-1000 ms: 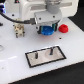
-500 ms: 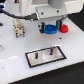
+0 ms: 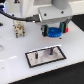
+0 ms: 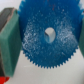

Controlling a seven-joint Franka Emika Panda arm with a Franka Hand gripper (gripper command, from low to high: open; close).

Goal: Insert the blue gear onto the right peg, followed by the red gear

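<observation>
My gripper (image 3: 54, 31) is shut on the blue gear (image 3: 54, 33) and holds it flat, a little above the white table. In the wrist view the blue gear (image 4: 47, 36) fills the picture, toothed rim and centre hole showing, with a green finger pad (image 4: 9, 41) pressed on either side. The red gear (image 3: 65, 29) lies on the table just beside the gripper, toward the exterior view's right; a sliver of it shows in the wrist view (image 4: 2, 79). The black-bordered white plate (image 3: 56, 56) lies nearer the camera. Its right peg (image 3: 50, 50) stands bare.
The left peg (image 3: 38, 54) stands on the same plate. A small beige and dark object (image 3: 20, 28) sits on the table toward the exterior view's left. The arm's white body (image 3: 50, 10) hangs over the back of the table.
The gripper stays shut on the blue gear and has carried it toward the exterior view's right and a little nearer the camera. The red gear and the plate have not moved.
</observation>
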